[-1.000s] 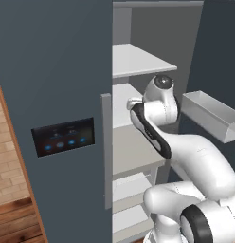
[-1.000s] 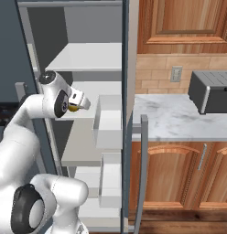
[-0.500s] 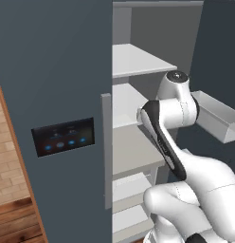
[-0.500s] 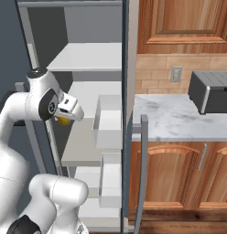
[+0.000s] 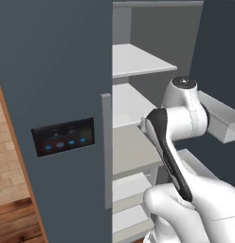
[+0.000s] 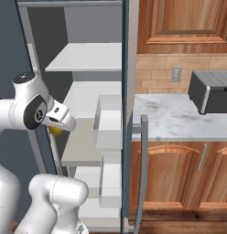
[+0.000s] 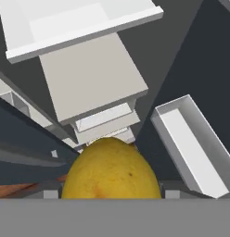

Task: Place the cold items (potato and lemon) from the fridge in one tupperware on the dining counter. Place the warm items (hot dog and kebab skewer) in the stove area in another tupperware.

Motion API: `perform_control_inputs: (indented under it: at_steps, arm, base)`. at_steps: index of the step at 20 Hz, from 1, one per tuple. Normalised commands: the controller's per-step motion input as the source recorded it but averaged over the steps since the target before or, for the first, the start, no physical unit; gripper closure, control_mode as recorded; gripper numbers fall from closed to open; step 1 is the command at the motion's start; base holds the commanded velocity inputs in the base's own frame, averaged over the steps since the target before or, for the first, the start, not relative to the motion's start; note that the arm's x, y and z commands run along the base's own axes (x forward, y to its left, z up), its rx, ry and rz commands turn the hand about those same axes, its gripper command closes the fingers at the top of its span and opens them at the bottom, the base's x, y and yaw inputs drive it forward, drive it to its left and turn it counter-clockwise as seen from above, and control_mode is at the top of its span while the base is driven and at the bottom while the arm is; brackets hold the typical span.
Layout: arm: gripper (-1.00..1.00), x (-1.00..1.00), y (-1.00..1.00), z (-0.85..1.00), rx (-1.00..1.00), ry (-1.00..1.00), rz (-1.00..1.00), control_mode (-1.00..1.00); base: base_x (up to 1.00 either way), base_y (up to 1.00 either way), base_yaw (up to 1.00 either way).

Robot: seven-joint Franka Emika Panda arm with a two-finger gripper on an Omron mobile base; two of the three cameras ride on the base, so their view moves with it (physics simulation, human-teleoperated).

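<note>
hand: the hand (image 6: 55,129) sits in the fridge opening, level with the middle shelf; its fingers are clenched on a yellow fruit, the grip wide because the fruit is wide
lemon: the lemon (image 7: 111,170) lies right between the fingers and bulks large at the bottom of the hand view; in the right base view a yellow patch peeps out just under the white wrist housing
fridge: the fridge (image 5: 67,95) stands open; its grey shelf (image 7: 91,78) lies ahead of the hand and a white door bin (image 7: 191,143) hangs close beside it
step in hand, as I judge it: carrying the lemon out of the fridge toward the tupperware on the dining tabletop; that box is not in sight
risk, collision: door bin and shelf edges lie near the hand; a wide swing out could knock the lemon loose
risk, slip: the fruit is round and smooth; a jolt when the base drives could let it roll from the fingers
risk, sorting: the cold pair must share one box; dropping the lemon with the warm things would spoil the task
potato: I cannot tell where it is
</note>
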Motion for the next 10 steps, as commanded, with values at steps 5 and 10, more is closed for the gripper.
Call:
perform_control_inputs:
  at_steps: [5, 10]
  arm:
    - [1.00, -0.59, -0.05, 0.00, 0.03, 0.00, 0.00, -1.00]
    - [1.00, -0.44, -0.08, 0.00, 0.04, 0.00, 0.00, -1.00]
  base:
    - [0.00, 0.00, 0.00]
    - [0.00, 0.00, 0.00]
